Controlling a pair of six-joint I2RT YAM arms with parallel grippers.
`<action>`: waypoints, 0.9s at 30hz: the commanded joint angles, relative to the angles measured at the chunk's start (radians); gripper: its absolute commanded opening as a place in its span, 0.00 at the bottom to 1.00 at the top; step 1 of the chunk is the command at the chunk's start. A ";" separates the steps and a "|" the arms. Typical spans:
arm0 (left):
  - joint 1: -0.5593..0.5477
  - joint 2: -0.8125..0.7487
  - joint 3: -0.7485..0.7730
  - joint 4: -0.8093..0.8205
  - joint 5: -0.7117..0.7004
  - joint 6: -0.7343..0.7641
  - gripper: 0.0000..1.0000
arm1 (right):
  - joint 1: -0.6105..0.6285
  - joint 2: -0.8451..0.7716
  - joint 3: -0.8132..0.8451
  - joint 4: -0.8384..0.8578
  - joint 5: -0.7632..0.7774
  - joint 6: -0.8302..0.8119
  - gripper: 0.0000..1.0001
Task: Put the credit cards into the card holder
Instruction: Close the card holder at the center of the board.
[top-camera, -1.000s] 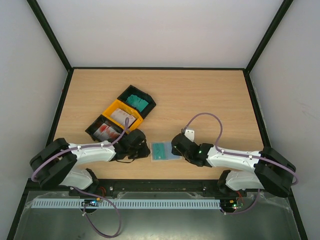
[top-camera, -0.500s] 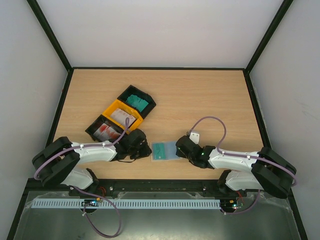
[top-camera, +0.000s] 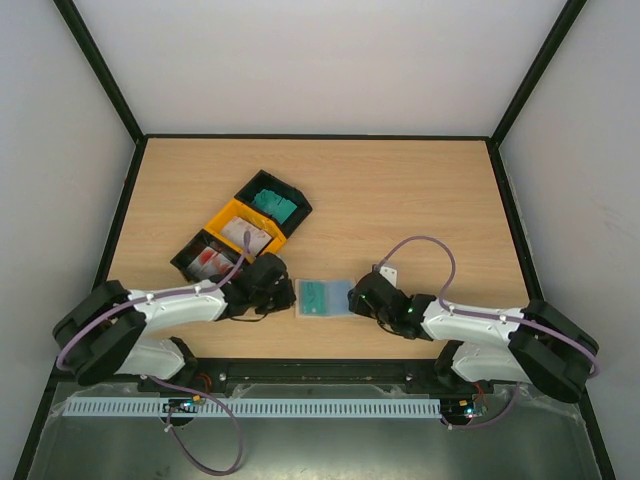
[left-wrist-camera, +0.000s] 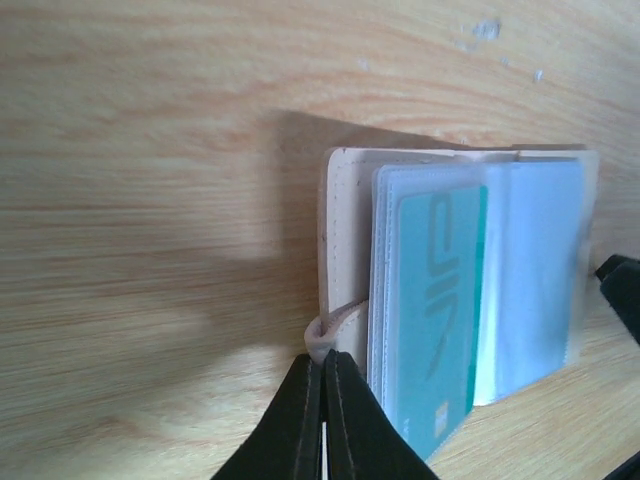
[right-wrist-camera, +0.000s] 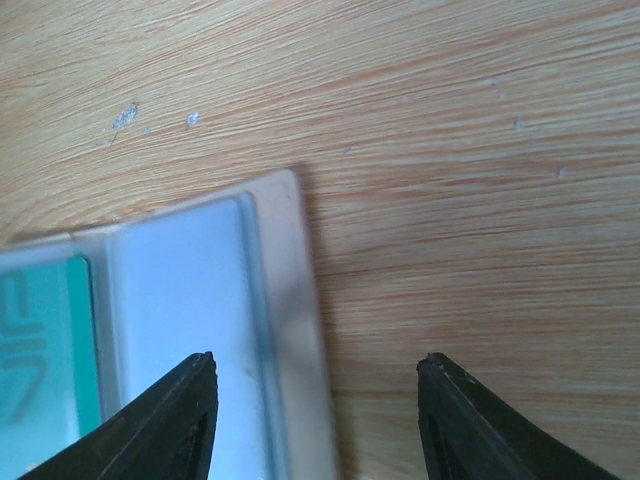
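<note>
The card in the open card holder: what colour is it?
Teal card, darker teal marking; clearest in left wrist view.

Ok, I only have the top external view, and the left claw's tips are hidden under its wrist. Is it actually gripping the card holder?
Observer: The left wrist view shows the left claw shut, its tips apparently pinching a small beige tab at the card holder edge.
Operator: Is the teal card loose or tucked in?
Observer: It looks tucked in. The teal card sits behind a clear sleeve, its print showing through.
Operator: And the right claw?
Observer: In its wrist view the right claw is open, straddling the holder's edge opposite the tab. One finger is over an empty clear sleeve, the other over bare table.
</note>
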 joint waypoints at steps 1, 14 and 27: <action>0.053 -0.086 0.048 -0.134 -0.029 0.074 0.02 | -0.001 -0.021 0.025 -0.061 0.019 -0.008 0.54; 0.088 -0.088 0.206 -0.258 0.091 0.222 0.03 | -0.001 0.103 0.057 0.058 -0.080 -0.027 0.54; 0.087 -0.033 0.210 -0.067 0.276 0.175 0.03 | -0.001 0.212 -0.009 0.396 -0.276 0.024 0.53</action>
